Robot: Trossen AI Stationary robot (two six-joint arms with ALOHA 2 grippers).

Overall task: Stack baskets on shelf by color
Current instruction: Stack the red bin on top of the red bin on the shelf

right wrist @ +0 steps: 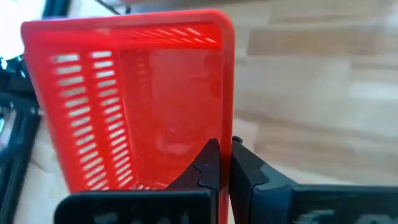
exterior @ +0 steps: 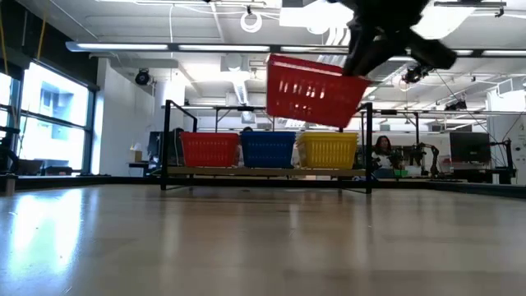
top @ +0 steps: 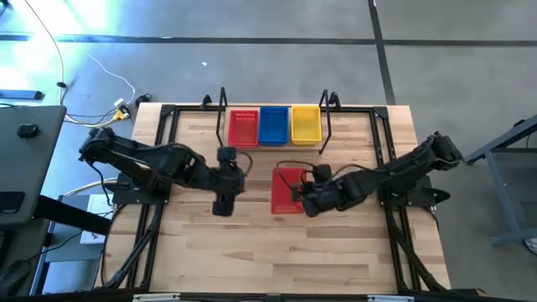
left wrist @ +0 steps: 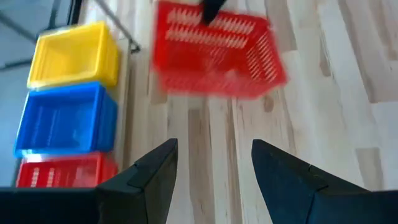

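A red basket (top: pixel 288 190) hangs in the air over the table's middle, held by my right gripper (top: pixel 304 200). In the low view this red basket (exterior: pixel 316 90) is tilted, above and in front of the shelf (exterior: pixel 263 171). On the shelf (top: pixel 336 126) stand a red basket (top: pixel 243 126), a blue basket (top: pixel 273 124) and a yellow basket (top: pixel 305 123) side by side. My left gripper (top: pixel 238 180) waits open, left of the held basket and touching nothing; its wrist view shows the held basket (left wrist: pixel 214 56) ahead. My right gripper (right wrist: pixel 224 146) pinches the rim of one side wall (right wrist: pixel 225 112) of the red basket, one finger inside the basket and one outside. It comes in from the table's right, near a corner on the basket's right side. The basket is lifted clear and tilted.
The shelf's black wire posts (top: pixel 327 117) rise at its two ends, and black frame bars (top: pixel 382 143) run along the table's sides. Bare wooden tabletop (top: pixel 277 252) lies on the near side of both grippers. A person (exterior: pixel 382 152) sits in the room beyond the table.
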